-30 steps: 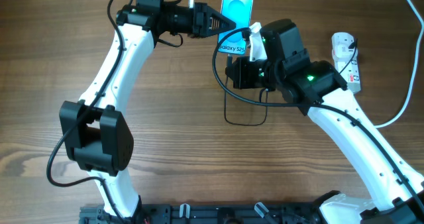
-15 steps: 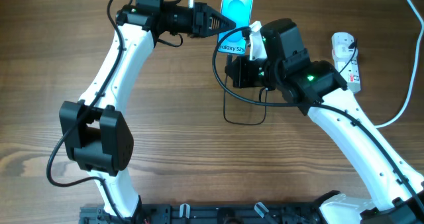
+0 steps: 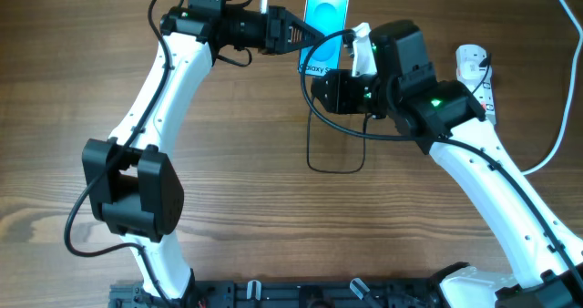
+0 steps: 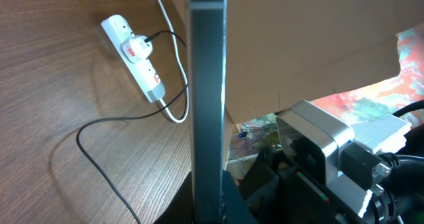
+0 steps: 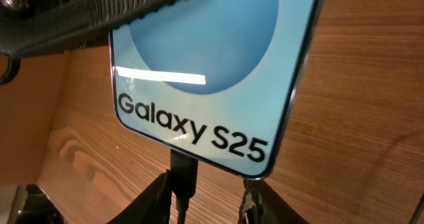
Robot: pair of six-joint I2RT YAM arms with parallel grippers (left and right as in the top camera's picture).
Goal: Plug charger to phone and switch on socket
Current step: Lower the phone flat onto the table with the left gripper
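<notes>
The phone [image 3: 326, 7] has a cyan screen and a white band reading "Galaxy S25". My left gripper [image 3: 296, 33] is shut on its side and holds it up off the table. In the left wrist view it appears edge-on as a grey bar [image 4: 207, 85] between the jaws [image 4: 212, 201]. In the right wrist view the phone [image 5: 212, 65] fills the upper middle. The charger's black connector [image 5: 183, 174] sits against its bottom edge. My right gripper [image 5: 207, 199] is open around the connector, which touches only the left finger. The thin black cable [image 3: 337, 144] loops on the table. The white socket [image 3: 475, 80] lies at the right.
The socket also shows in the left wrist view [image 4: 136, 55] with a plug in it and the black cable [image 4: 119, 138] trailing away. A thicker white cord [image 3: 556, 117] runs along the table's right side. The wooden table [image 3: 237, 180] extends to the front.
My right gripper has moved up and to the right, closer under the phone's bottom edge, covering more of the white band. The left arm and phone have barely moved.
</notes>
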